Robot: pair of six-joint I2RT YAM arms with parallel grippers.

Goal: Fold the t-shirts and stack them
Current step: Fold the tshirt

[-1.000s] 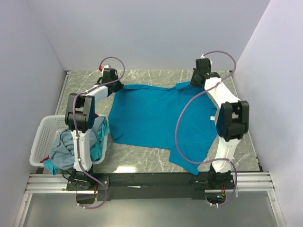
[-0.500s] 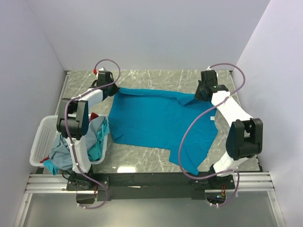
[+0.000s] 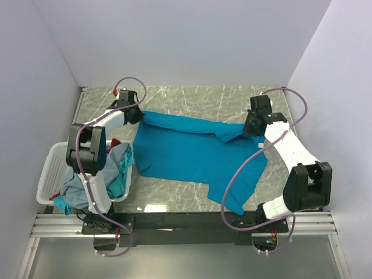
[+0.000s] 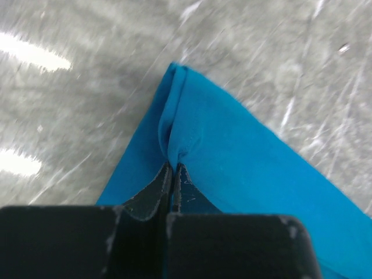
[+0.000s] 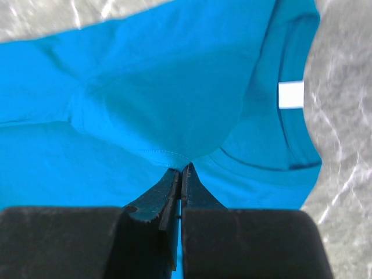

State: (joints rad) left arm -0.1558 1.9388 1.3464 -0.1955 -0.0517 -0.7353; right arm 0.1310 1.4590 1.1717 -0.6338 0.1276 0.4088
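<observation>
A bright teal-blue t-shirt [image 3: 192, 154] lies spread across the marble table, its far edge lifted and folding toward me. My left gripper [image 3: 139, 115] is shut on its far left corner [image 4: 174, 125]. At the far right, my right gripper [image 3: 249, 127] is shut on a pinch of the same shirt's hem [image 5: 174, 156], just beside the collar with its white neck label [image 5: 290, 94]. More t-shirts, grey-blue [image 3: 75, 185] and teal [image 3: 121, 177], sit bunched in the basket on the left.
A white lattice basket [image 3: 51, 170] stands at the table's left edge, beside the left arm. Purple-grey walls close in at the back and both sides. A metal rail [image 3: 186, 222] carrying both arm bases runs along the near edge.
Both grippers have drawn the shirt's far edge toward the near side, and the right arm has swung out to the right. The far edge now lies folded over the shirt's body.
</observation>
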